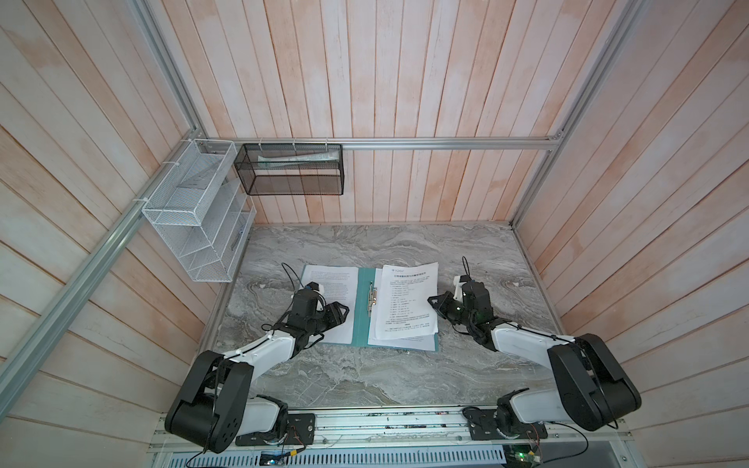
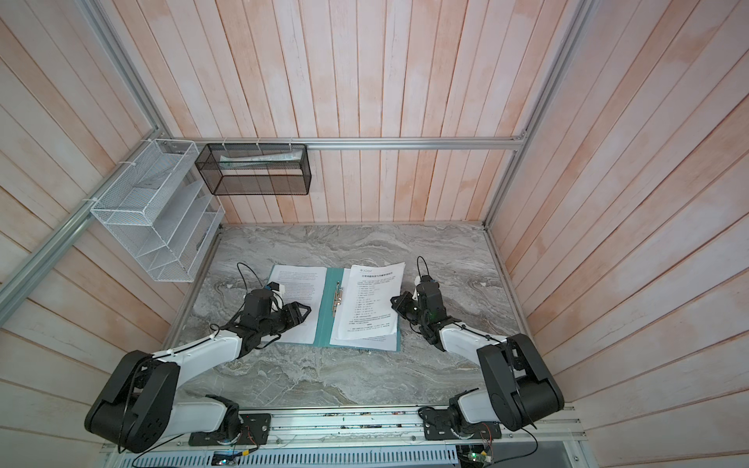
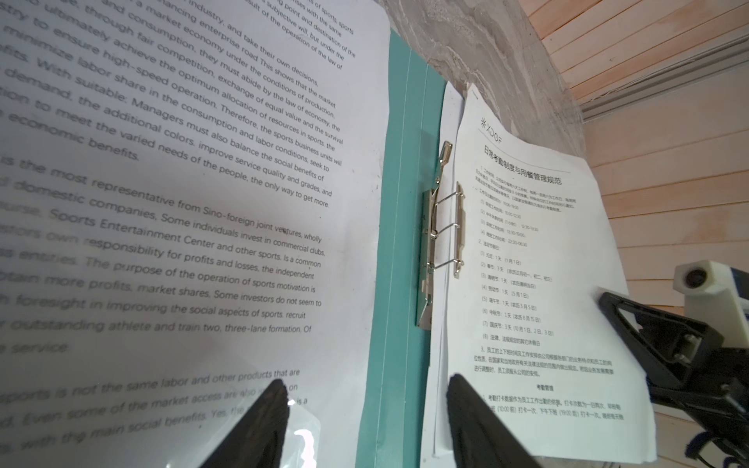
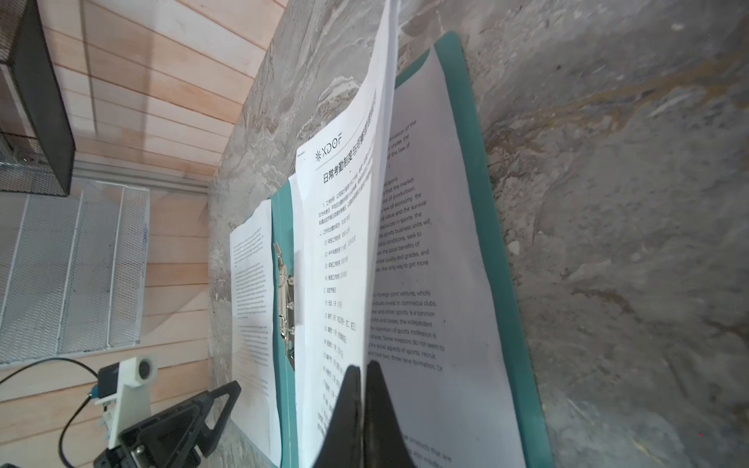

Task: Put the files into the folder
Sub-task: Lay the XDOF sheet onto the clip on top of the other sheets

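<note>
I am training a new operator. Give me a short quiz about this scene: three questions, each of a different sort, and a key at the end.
1. True or false: the right gripper is shut on the edge of the logo sheet.
2. The folder, with its silver clip, lies: A closed; B open flat; C upright.
3. Fill in: the left gripper, over the left sheet, is ___ (open or shut).

Key: 1 true; 2 B; 3 open.
</note>
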